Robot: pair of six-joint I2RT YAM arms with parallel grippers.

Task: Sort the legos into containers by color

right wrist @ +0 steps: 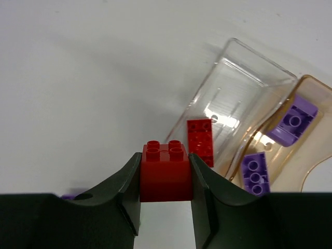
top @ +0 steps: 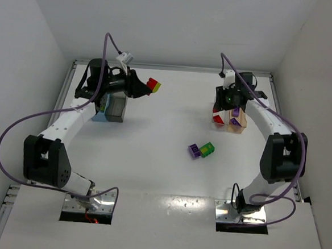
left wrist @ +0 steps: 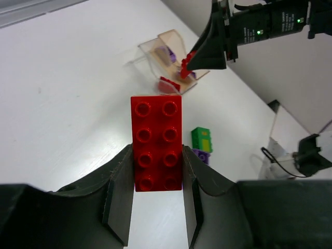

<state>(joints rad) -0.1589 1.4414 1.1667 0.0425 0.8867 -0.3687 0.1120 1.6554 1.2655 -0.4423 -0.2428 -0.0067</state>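
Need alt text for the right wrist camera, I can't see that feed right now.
The right gripper is shut on a small red four-stud brick, over the white table. Just beyond it sits a clear bin with one flat red brick inside, and beside that a tan bin holding two purple bricks.

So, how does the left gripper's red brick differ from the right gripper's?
The left gripper holds a long red brick with eight studs, sticking far out of the jaws. The right gripper holds a short red brick with four studs, barely past the jaws. Both are red and clamped by their sides.
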